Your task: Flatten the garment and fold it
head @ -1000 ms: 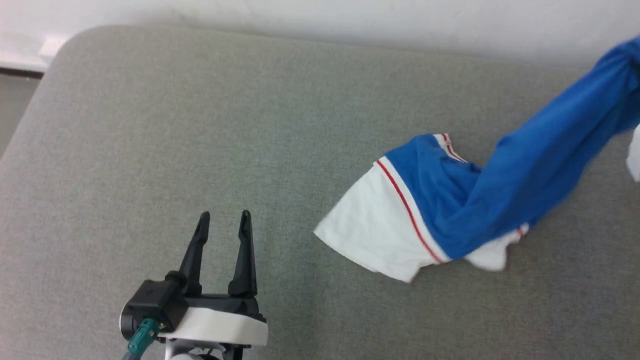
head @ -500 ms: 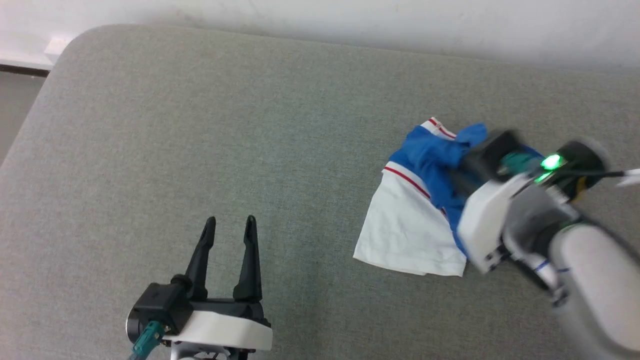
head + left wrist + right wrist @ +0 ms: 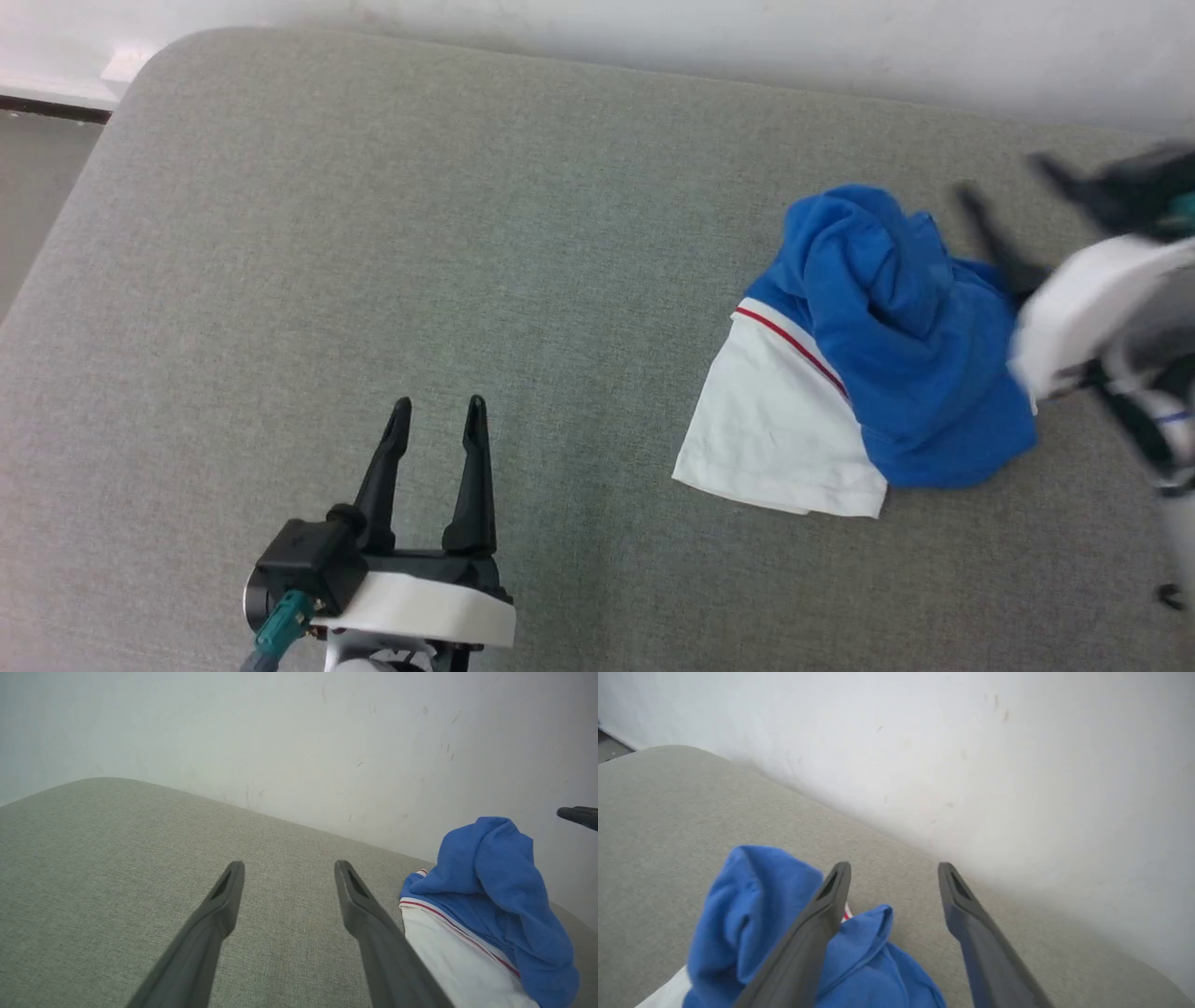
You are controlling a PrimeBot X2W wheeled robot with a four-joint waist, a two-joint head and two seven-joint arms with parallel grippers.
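Take the heaped garment (image 3: 896,373) with the right gripper (image 3: 894,868), wide, empty, just beside it. Leave the wide left gripper (image 3: 440,406), farther off.

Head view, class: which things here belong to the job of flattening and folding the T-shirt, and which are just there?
Belongs to the job: T-shirt, crumpled in a heap; left gripper, open; right gripper, open.
Just there: grey cushion underneath; white wall behind.
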